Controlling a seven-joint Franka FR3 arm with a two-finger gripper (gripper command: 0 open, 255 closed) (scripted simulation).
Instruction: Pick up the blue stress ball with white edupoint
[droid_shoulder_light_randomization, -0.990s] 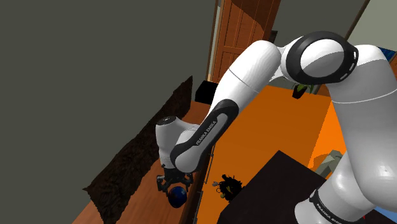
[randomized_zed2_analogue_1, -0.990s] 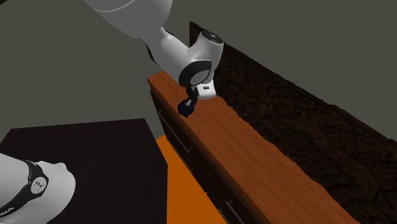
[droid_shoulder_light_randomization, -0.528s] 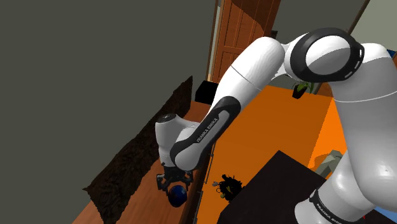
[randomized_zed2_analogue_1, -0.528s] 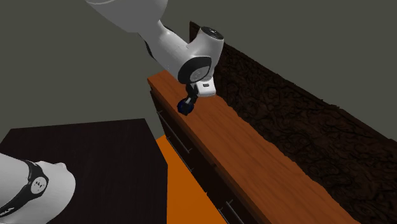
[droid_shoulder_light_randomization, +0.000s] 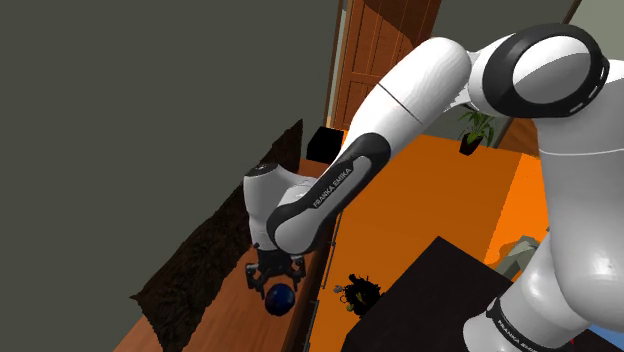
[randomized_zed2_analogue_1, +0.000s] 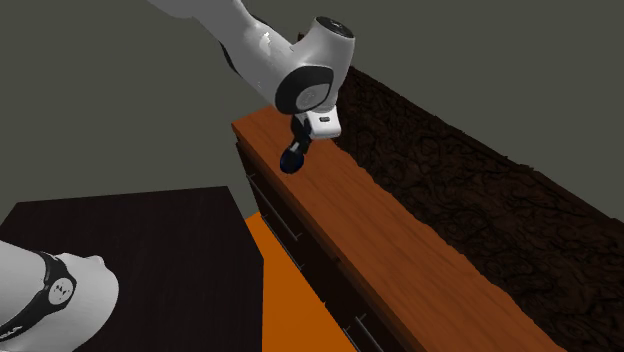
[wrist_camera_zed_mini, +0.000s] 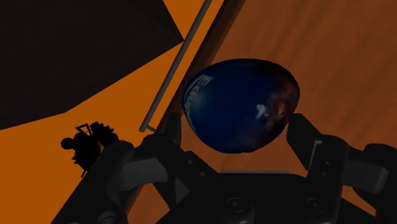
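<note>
The dark blue stress ball (wrist_camera_zed_mini: 240, 105), with faint white lettering, sits clasped between my two black fingers. My gripper (wrist_camera_zed_mini: 235, 127) is shut on it. In the shoulder view the ball (droid_shoulder_light_randomization: 281, 297) hangs under the gripper (droid_shoulder_light_randomization: 278, 288), over the near end of the brown wooden cabinet top (droid_shoulder_light_randomization: 225, 315). From the second exterior view, the ball (randomized_zed2_analogue_1: 291, 160) is held by the gripper (randomized_zed2_analogue_1: 294, 152) slightly above the wooden top (randomized_zed2_analogue_1: 400, 240), close to its front edge and far corner.
A rough dark panel (randomized_zed2_analogue_1: 460, 170) runs along the back of the cabinet. The black stand (randomized_zed2_analogue_1: 130, 260) lies beside it across a strip of orange floor (droid_shoulder_light_randomization: 440, 190). On the floor stands a small black object (droid_shoulder_light_randomization: 358, 292). A wooden door (droid_shoulder_light_randomization: 385, 50) and a plant (droid_shoulder_light_randomization: 475, 125) are farther off.
The gripper has risen with the ball still clasped, so the ball now hangs a little higher above the wooden top. The forearm has swung upward too.
</note>
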